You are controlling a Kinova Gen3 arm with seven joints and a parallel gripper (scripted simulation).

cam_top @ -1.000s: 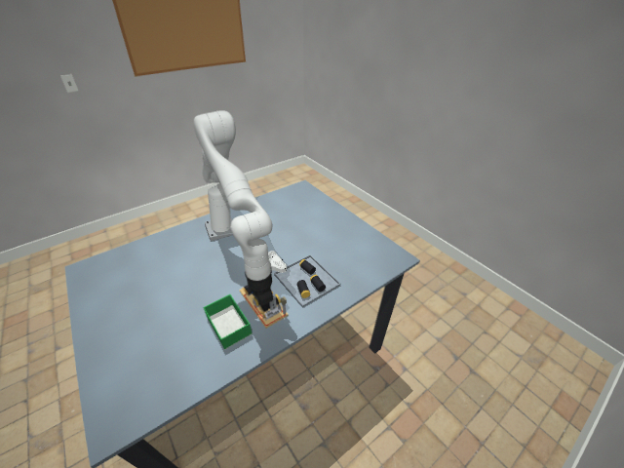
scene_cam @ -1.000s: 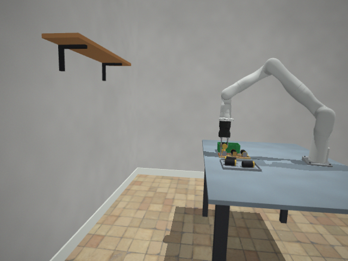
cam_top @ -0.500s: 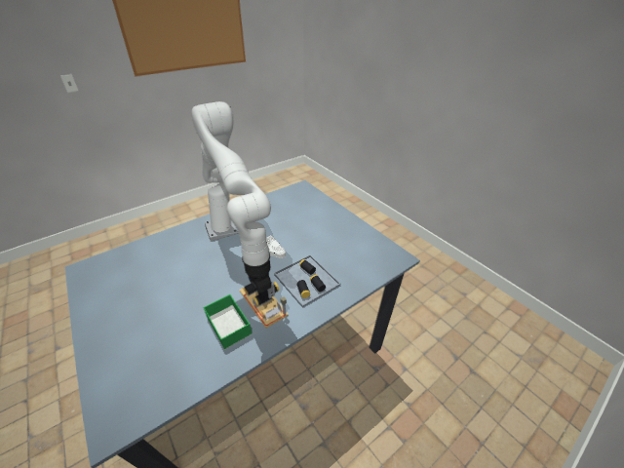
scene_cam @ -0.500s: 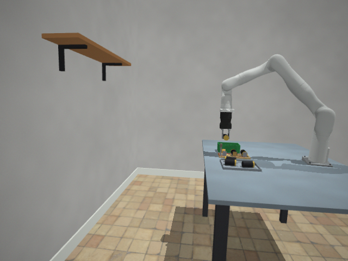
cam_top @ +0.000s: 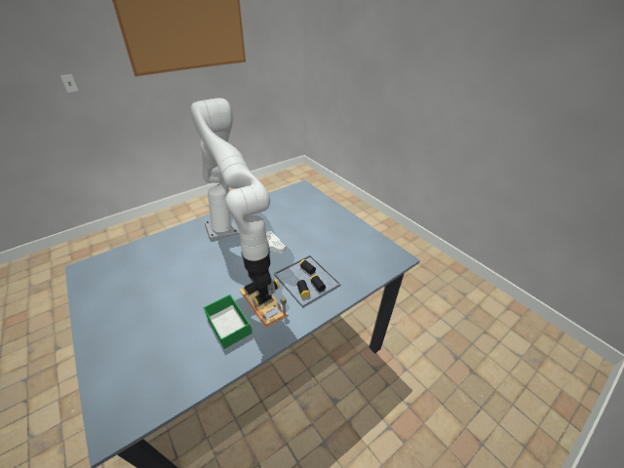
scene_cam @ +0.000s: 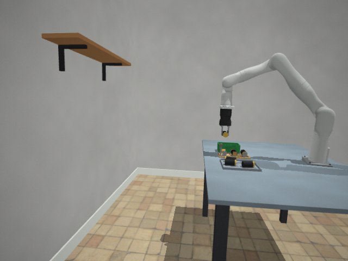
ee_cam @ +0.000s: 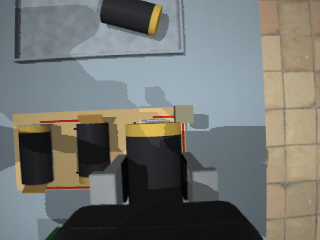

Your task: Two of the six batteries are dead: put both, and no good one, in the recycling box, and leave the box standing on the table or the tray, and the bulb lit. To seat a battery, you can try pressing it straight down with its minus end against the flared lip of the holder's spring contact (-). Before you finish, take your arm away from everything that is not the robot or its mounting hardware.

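A Kinova arm (cam_top: 247, 199) (scene_cam: 300, 81) held a battery (cam_top: 275, 285) (scene_cam: 225, 134) (ee_cam: 153, 167) in its claw (cam_top: 265, 294) (scene_cam: 225, 134) (ee_cam: 154, 169), the two fingers closed on opposite sides of the black casing. The battery lay on its side between the fingertips, its yellow end jutting out toward the top of the wrist frame. In the exterior view, right of center, claw and battery hung above the holder board (cam_top: 272, 318) (scene_cam: 238, 157) (ee_cam: 65, 160), apart from it.

Two more batteries (scene_cam: 243, 152) (ee_cam: 35, 157) lay side by side on the board, to the left of the claw in the wrist view, their yellow ends facing opposite ways. A green box (cam_top: 236, 337) (scene_cam: 229, 147) (ee_cam: 52, 233) stood on the blue counter (cam_top: 151, 302) (scene_cam: 267, 185) (ee_cam: 225, 75), left of the board in the top view, its pale bottom showing. To the board's upper right in that view, three batteries (cam_top: 318, 283) (scene_cam: 247, 163) (ee_cam: 131, 16) rested on their sides in a shallow gray tray (cam_top: 322, 294) (scene_cam: 241, 169) (ee_cam: 100, 57).
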